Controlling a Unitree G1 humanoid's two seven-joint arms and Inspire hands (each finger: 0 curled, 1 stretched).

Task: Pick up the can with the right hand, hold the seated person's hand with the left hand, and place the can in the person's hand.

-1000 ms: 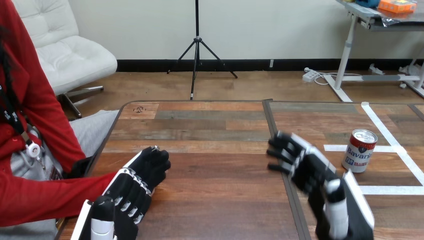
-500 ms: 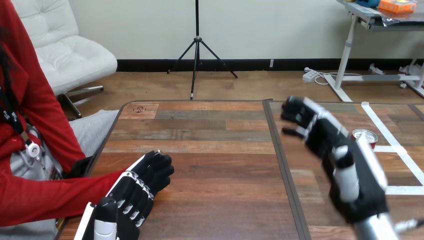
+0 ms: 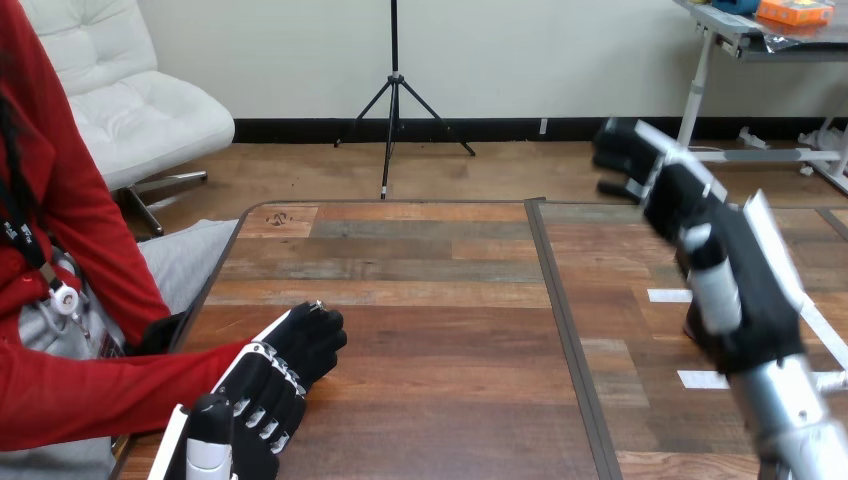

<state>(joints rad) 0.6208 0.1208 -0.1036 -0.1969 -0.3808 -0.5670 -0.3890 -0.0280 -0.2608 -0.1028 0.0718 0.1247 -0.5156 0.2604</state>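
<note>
While your right hand [image 3: 738, 285] hangs raised above the bench [image 3: 440, 330], its fingers loosely spread and holding nothing, the can is hidden behind its palm. Your left hand [image 3: 265, 385] is held above the bench, well apart from the right. One red sleeve [image 3: 100, 400] runs in under it, and you cannot tell whether it grips the person's hand. Count two robot hands and two sleeves. White tape [image 3: 668, 295] lies just beside the right wrist.

The left hand [image 3: 275, 375] covers the end of one of the person's red sleeves [image 3: 100, 400], masking any contact beneath. The right hand [image 3: 750, 290] blocks part of the tape [image 3: 662, 295]; its forearm [image 3: 800, 420] runs off the bottom edge.
</note>
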